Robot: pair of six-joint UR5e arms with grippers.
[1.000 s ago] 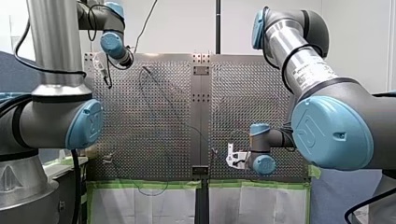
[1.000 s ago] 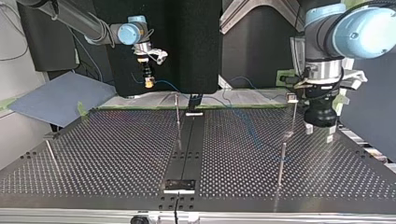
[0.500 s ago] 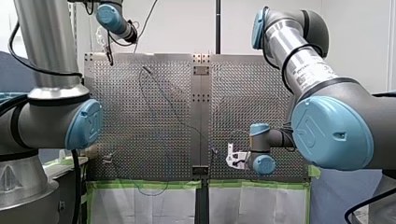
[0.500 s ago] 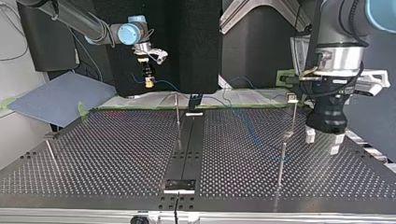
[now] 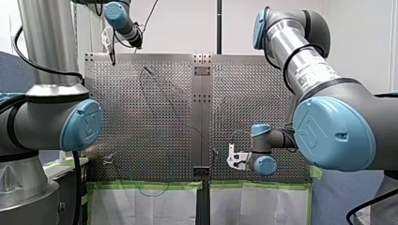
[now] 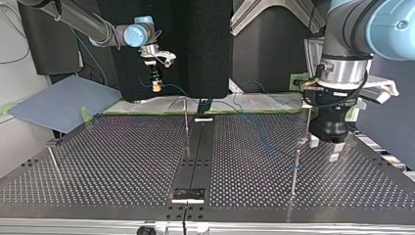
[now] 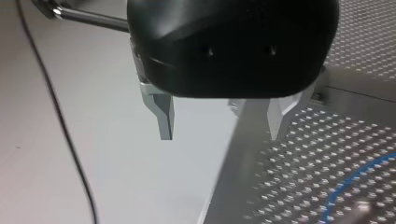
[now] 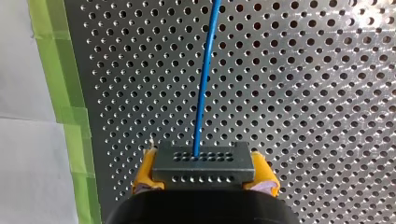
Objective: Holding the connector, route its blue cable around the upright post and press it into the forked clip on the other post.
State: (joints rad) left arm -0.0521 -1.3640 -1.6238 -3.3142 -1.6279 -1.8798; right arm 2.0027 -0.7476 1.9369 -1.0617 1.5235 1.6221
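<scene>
Over taped edge point(image 8: 70, 93), connector point(image 8: 203, 164) is clamped by right gripper point(image 6: 156, 87), left gripper point(image 7: 220, 133) spread empty; blue cable point(image 8: 201, 84) is to be looped round post point(image 6: 186, 120).

The perforated metal table point(image 6: 122, 161) is split down its middle by a solid strip point(image 6: 198, 152). Green tape point(image 5: 145, 185) lines one edge, with white sheeting point(image 5: 141, 206) beyond it. A blue-grey board point(image 6: 63, 103) lies beside the table at the top view's left.

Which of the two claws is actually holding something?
My right gripper: its yellow pads clamp the dark connector with the blue cable. My left gripper has its metal fingers apart, empty.
</scene>
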